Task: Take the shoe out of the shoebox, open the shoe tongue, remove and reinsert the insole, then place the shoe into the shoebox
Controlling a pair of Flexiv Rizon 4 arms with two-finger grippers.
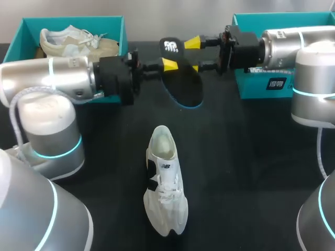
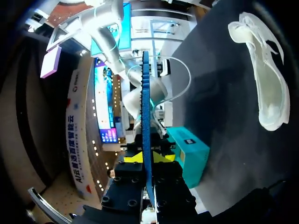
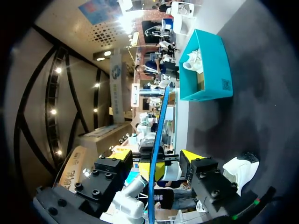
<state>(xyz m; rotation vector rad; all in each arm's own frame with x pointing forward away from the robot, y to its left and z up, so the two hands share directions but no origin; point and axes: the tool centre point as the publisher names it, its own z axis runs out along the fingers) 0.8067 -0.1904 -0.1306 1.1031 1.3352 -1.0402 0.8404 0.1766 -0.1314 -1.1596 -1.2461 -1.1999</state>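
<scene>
A black insole (image 1: 183, 78) with a blue rim hangs in the air above the back of the table. My left gripper (image 1: 170, 65) is shut on it; in the left wrist view the insole (image 2: 145, 121) runs edge-on between the closed tips of that gripper (image 2: 146, 158). My right gripper (image 1: 194, 54) stands open around the insole's far end. In the right wrist view its fingers (image 3: 156, 155) stand clear of both sides of the insole (image 3: 160, 126). The white shoe (image 1: 165, 180) lies on the table in front, toe toward me, also seen as the shoe (image 2: 261, 70) and the shoe (image 3: 240, 168).
A teal shoebox (image 1: 31, 31) at the back left holds a second, beige shoe (image 1: 73, 42). Another teal box (image 1: 261, 86) sits at the back right under my right arm. The black tabletop (image 1: 241, 167) surrounds the white shoe.
</scene>
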